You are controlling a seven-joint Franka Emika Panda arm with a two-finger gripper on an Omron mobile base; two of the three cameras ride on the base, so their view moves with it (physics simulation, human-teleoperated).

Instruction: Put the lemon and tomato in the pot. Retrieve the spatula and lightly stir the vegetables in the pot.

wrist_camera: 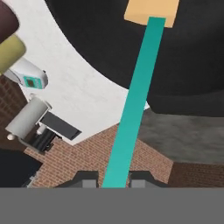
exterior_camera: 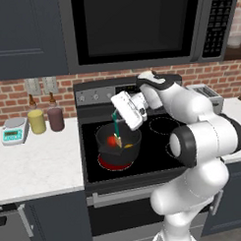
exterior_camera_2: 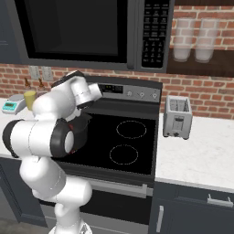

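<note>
The dark pot (exterior_camera: 136,140) stands on the stove's front left burner, which glows red under it. Inside lie the red tomato (exterior_camera: 112,140) and a small yellow bit, the lemon (exterior_camera: 128,146). My gripper (exterior_camera: 115,113) hangs above the pot, shut on the teal handle of the spatula (exterior_camera: 116,126), whose tan blade reaches down between the tomato and the lemon. In the hand view the spatula (wrist_camera: 131,100) runs from between my gripper's (wrist_camera: 114,179) fingertips up to its blade over the pot's dark inside (wrist_camera: 96,48). My arm hides most of the pot in the right base view.
A yellow jar (exterior_camera: 37,121), a maroon jar (exterior_camera: 56,119) and a small scale (exterior_camera: 14,130) stand on the left counter. A toaster (exterior_camera_2: 177,117) sits right of the stove (exterior_camera_2: 130,146). The microwave (exterior_camera: 134,23) hangs low above the stove.
</note>
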